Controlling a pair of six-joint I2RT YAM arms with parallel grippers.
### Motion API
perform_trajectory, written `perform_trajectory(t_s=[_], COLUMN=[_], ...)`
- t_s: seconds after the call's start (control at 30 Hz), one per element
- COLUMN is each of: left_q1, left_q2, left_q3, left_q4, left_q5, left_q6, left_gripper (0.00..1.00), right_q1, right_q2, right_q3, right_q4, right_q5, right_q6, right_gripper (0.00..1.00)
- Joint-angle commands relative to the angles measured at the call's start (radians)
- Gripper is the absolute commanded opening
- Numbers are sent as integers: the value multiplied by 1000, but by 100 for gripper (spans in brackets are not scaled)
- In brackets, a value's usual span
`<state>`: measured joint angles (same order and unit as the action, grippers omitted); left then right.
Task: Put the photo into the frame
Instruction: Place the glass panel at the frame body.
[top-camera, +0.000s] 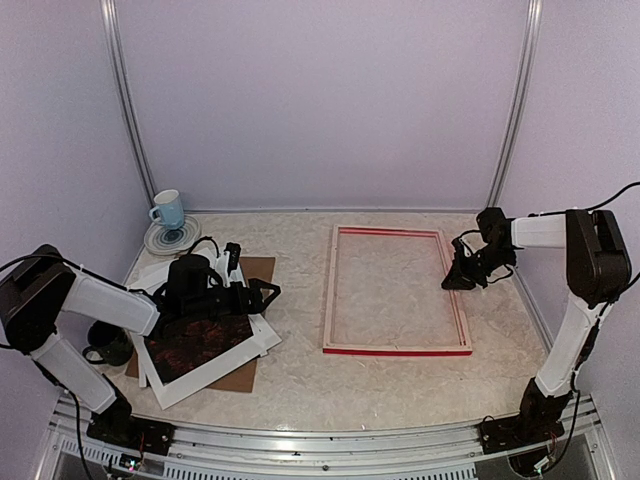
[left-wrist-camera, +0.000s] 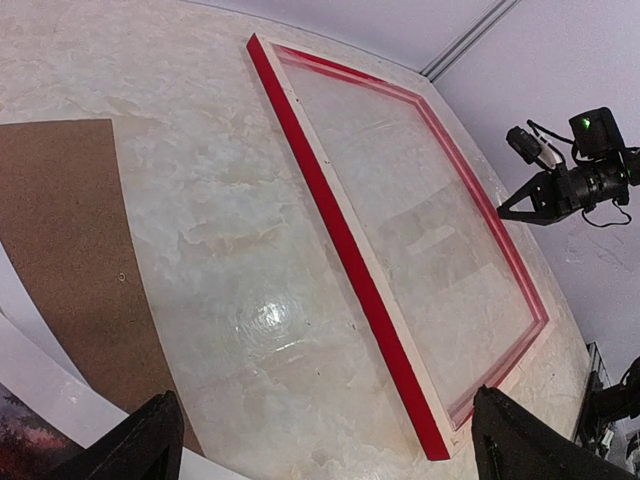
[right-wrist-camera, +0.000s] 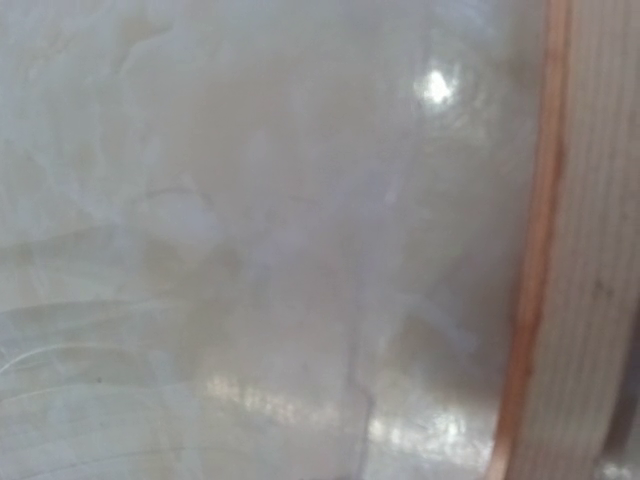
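Two arms, yet the left is far nearer: the photo (top-camera: 195, 345) lies tilted on the left of the table (top-camera: 290, 380), just near-left of the left gripper (top-camera: 255, 296), fingers spread wide and empty; the frame (top-camera: 397, 350) lies well apart rightward, the right gripper (top-camera: 462, 278) closed, empty, beside it

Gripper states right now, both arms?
Left gripper: open, holding nothing.
Right gripper: shut, at the right bar of the frame; nothing visibly held.
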<state>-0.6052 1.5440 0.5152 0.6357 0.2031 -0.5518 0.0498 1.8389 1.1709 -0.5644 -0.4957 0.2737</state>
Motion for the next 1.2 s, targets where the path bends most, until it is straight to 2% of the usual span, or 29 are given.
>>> perform_trajectory(t_s=[0.0,1.0,1.17], left_q1=[8,12,12], left_q2=[3,12,11], left_q3=[14,16,16], left_q4=[20,25,25], left_q5=[12,20,22], left_q6=[1,-3,-3], left_gripper=[99,99,99], right_q1=[-16,-16,-16], right_q2=[-11,-12,-8], right_q3=[-4,10,8], right_q4=[-8,-22,-15], right_q5=[45,60,43], right_q6=[-13,-33,-32], right_gripper=[7,9,13])
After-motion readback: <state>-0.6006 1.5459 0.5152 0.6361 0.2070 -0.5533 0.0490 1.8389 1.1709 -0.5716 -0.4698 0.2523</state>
